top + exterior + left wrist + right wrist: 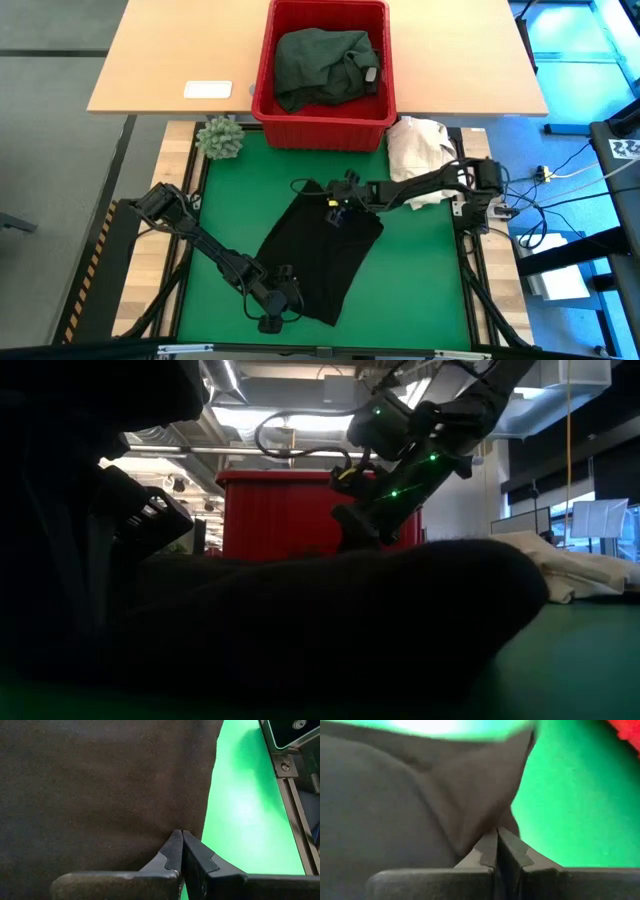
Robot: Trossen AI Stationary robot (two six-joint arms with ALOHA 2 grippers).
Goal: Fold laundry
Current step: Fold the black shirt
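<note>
A black garment (315, 250) lies spread on the green mat (420, 270), slanting from the far middle to the near left. My left gripper (275, 305) is shut at its near-left end. My right gripper (335, 203) is shut at its far end, in front of the red basket (325, 130). A dark green garment (325, 62) lies bunched inside the basket. In the low view the black garment (330, 610) fills the foreground and rises toward my right gripper (357, 530). My left gripper pinches the black garment close to its side edge (197, 827) between the free ends of its two fingers, slanting down onto it. The cloth around the hold lies flat on the mat; one layer or several, I cannot tell. My right gripper pinches the garment's far end (490, 817) between its fingertips, slanting down from the table's right. Creases in the cloth run together at the fingertips. The cloth there stands a little above the mat, while the rest lies on it.
A cream-white cloth heap (420, 150) lies at the mat's far right corner. A green spiky ball (220, 136) sits at its far left corner. A small white flat thing (207, 89) lies on the wooden table (450, 60) behind. Bare mat shows to the garment's right.
</note>
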